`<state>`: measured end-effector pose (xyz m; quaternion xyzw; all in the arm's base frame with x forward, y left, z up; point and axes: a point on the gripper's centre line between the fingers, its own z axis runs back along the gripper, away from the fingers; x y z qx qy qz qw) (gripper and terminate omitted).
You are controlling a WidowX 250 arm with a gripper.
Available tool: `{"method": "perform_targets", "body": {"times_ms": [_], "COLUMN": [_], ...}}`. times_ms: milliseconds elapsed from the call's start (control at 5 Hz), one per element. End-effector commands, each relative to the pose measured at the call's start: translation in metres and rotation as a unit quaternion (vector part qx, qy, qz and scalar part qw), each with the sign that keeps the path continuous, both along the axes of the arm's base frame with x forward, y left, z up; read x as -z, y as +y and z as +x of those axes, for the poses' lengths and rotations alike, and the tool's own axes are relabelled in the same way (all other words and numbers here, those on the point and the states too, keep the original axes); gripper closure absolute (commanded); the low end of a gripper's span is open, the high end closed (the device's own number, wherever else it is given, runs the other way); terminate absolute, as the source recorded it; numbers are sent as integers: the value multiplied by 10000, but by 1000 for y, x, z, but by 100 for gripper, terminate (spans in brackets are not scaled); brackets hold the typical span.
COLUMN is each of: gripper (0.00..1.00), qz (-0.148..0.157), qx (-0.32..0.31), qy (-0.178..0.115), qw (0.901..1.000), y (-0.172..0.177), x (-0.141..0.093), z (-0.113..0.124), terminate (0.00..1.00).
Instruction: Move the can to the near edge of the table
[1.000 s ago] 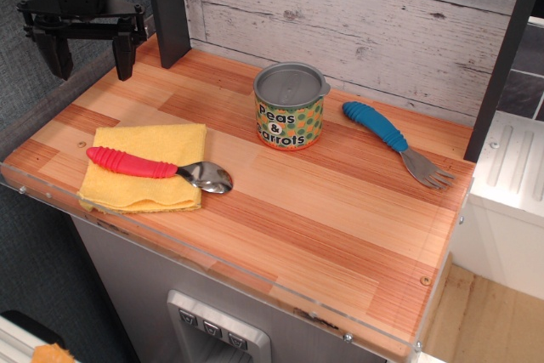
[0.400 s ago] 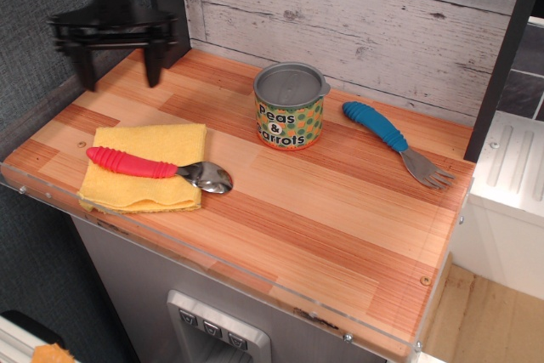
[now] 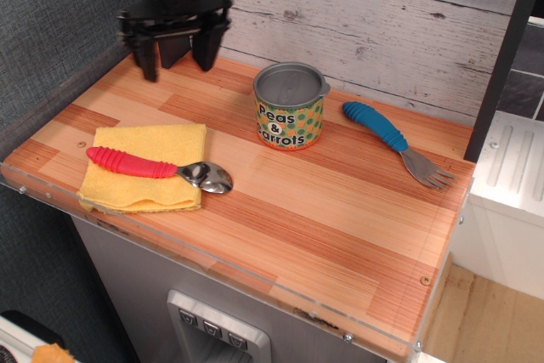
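Observation:
The can [image 3: 290,105] stands upright toward the back middle of the table [image 3: 323,218]. It has a grey lid, a green-and-yellow dotted "Peas & Carrots" label and an orange bottom rim. My black gripper [image 3: 177,63] hangs open and empty above the table's back left part, left of the can and apart from it, fingers pointing down.
A yellow cloth [image 3: 144,165] lies at the front left with a red-handled spoon [image 3: 157,167] across it. A blue-handled fork [image 3: 395,142] lies right of the can. A whitewashed plank wall [image 3: 357,14] backs the table. A clear acrylic strip [image 3: 212,265] runs along the near edge.
My gripper has moved to the right, from beyond the table's left edge to above its back left part, closer to the can. It stays open. The can, spoon and fork have not moved.

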<state>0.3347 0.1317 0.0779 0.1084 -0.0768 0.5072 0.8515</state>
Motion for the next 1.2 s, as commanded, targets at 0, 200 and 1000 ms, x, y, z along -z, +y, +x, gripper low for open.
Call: {"method": "perform_targets", "body": {"times_ms": [0,200,1000], "gripper": [0,0,0], "qz": [-37,-100,-62], "qx": [429,601,1647], "qy": [-719,-836,-553], "qw": [9965,9946,9848], "y": [-9,-18,-67], "x": [-8,1,14], "z": [41,50,67], "terminate": [0,0,0]}}
